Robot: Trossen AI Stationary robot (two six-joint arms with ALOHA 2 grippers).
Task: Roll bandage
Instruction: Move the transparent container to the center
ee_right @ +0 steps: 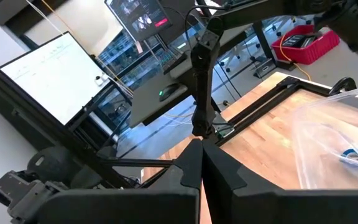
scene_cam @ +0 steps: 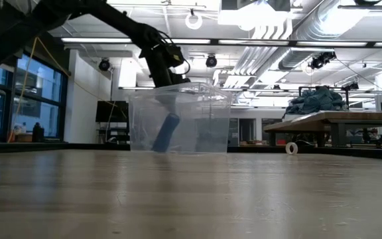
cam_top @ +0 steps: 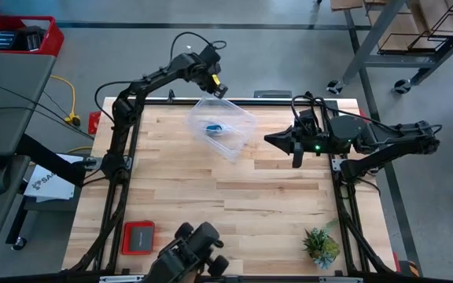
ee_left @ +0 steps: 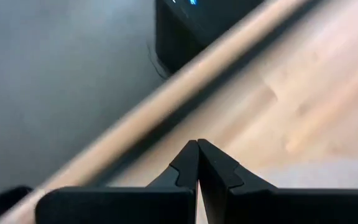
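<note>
Two grippers are working near the tabletop's far edge: the left gripper (cam_top: pixel 220 91), fingers together, is gripping the clear tub's (cam_top: pixel 242 119) rim, tilting it. The bandage (cam_top: pixel 214 126) is lying inside as a small roll. The right gripper (cam_top: pixel 272 140), fingers pressed together, is waiting beside the tub; tipping the bandage out probably comes next.

The desk (cam_top: pixel 234 196) is pale planked wood with a smooth, faintly sheened top, the tub (cam_top: pixel 238 118) on it clear glossy plastic, the bandage (cam_top: pixel 213 126) inside soft bright blue cloth, and both arms' fingers (ee_right: pixel 191 171) matt black plastic.
</note>
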